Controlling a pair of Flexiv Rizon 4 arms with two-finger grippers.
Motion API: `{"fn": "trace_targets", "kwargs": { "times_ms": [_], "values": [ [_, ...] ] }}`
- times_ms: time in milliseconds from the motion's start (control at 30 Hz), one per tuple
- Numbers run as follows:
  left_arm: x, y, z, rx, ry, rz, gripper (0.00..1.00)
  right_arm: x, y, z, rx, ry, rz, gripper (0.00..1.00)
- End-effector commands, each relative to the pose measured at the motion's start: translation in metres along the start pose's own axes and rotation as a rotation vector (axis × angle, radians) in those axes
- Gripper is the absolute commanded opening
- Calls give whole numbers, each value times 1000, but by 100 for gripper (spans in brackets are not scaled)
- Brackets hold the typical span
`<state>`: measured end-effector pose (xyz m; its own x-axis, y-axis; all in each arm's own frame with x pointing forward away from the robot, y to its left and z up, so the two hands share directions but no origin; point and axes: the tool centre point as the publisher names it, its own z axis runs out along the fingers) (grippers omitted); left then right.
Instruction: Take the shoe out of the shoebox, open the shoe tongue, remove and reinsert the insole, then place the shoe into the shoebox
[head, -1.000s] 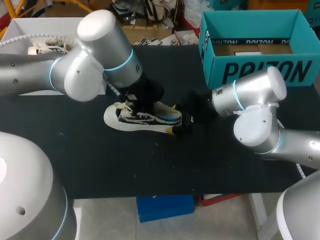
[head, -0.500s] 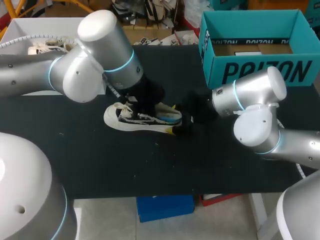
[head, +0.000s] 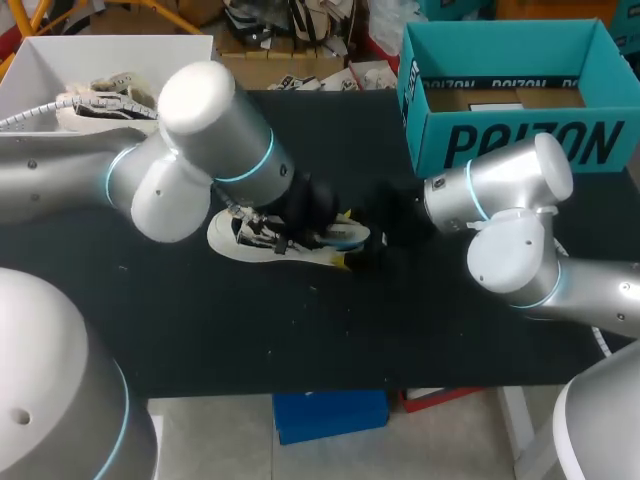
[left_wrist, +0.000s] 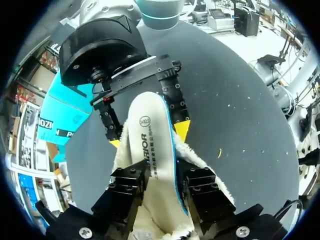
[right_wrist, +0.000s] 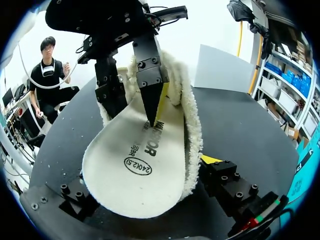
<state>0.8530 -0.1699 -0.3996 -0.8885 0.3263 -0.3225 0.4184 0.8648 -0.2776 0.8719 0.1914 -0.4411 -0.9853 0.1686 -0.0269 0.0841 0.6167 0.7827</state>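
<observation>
Centre frame: shoe on black counter; teal shoebox upper right. Right gripper clamps shoe heel from both sides. Left gripper pinches white insole, partly out of shoe.

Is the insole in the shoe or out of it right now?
Partly out: the insole is lifted above the fleecy lining of the shoe, pinched in the left hand.

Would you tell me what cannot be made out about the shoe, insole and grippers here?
Head view: the left arm covers the shoe's opening and the left gripper.
Wrist views: the insole hides the shoe's inside; whether the left gripper grips it is unclear.
Right wrist view: the left gripper blocks the shoe's toe.
Head view: the shoebox's near wall hides part of its floor.
</observation>
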Motion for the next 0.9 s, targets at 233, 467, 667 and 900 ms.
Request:
{"fn": "trace_targets", "kwargs": {
  "times_ms": [233,467,667,900],
  "values": [
    [26,3,-2,2,-200,-3,38,0,0,3,4,-1,2,0],
    [20,-5,3,25,-213,13,32,0,0,3,4,-1,2,0],
    [12,-12,3,51,-228,25,32,0,0,3,4,-1,2,0],
    [5,-25,0,54,-247,46,30,0,0,3,4,-1,2,0]
  ]
}}
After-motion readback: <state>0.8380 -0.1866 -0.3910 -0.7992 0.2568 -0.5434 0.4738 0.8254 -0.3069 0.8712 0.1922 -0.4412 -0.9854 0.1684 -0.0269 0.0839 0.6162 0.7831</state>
